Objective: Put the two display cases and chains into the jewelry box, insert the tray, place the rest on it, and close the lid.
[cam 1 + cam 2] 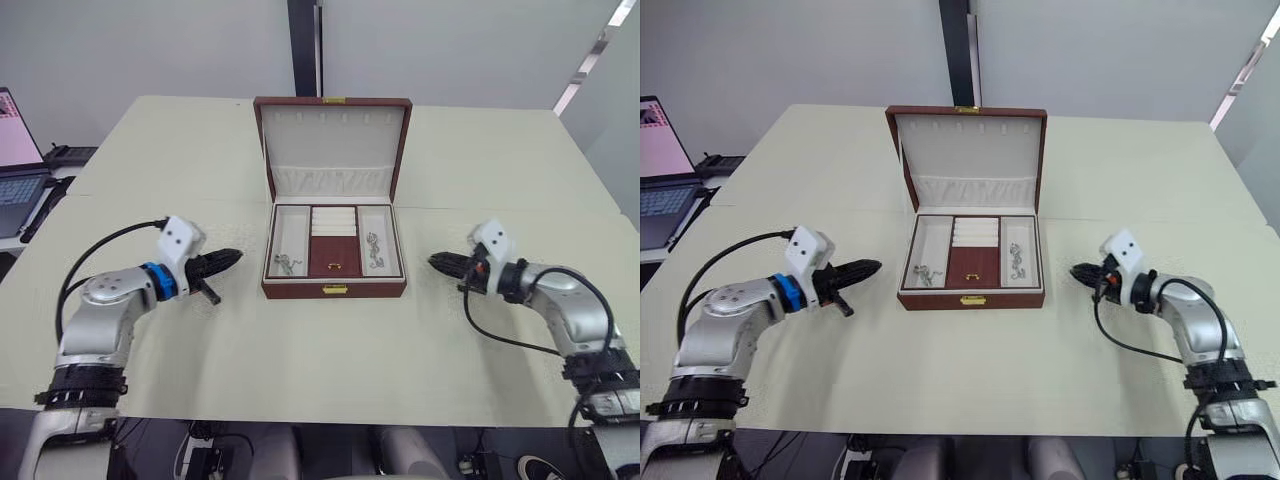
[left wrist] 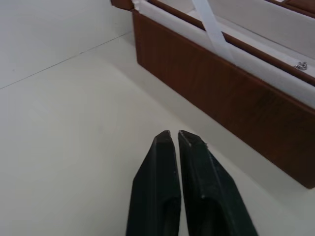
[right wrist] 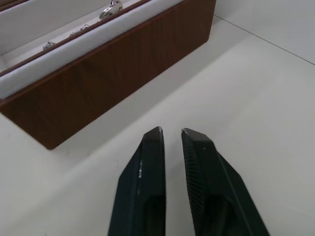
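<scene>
Two grippers sit either side of the jewelry box (image 1: 334,262), both empty. Left gripper (image 1: 228,258) has its fingers pressed together w/ nothing between them, tips aimed at the box's left wall; right gripper (image 1: 438,262) shows a thin slit between the fingers in the right wrist view, nothing held, tips aimed at the right wall. Box stands mid-table (image 1: 300,370), lid (image 1: 332,140) upright at the back and hinged along the far edge. Tray (image 1: 332,245) looks already seated: left compartment holds silver pieces (image 1: 284,265), right compartment holds another silver piece (image 1: 374,250), centre has a cream ring-roll section above a dark red pad w/ a small gold item (image 1: 334,267). Can't tell what lies under the tray. Judging by that, loading is prob. done and closing the lid is what's left. Key relation: the lid's top edge is behind and above both grippers, its long axis running left-right across the table, so it has to swing toward the robot and down. Both arms approx. equally near the box; each would need to lift and reach back past a side wall to get behind the lid. Risk: pushing low could shove the whole box instead.
</scene>
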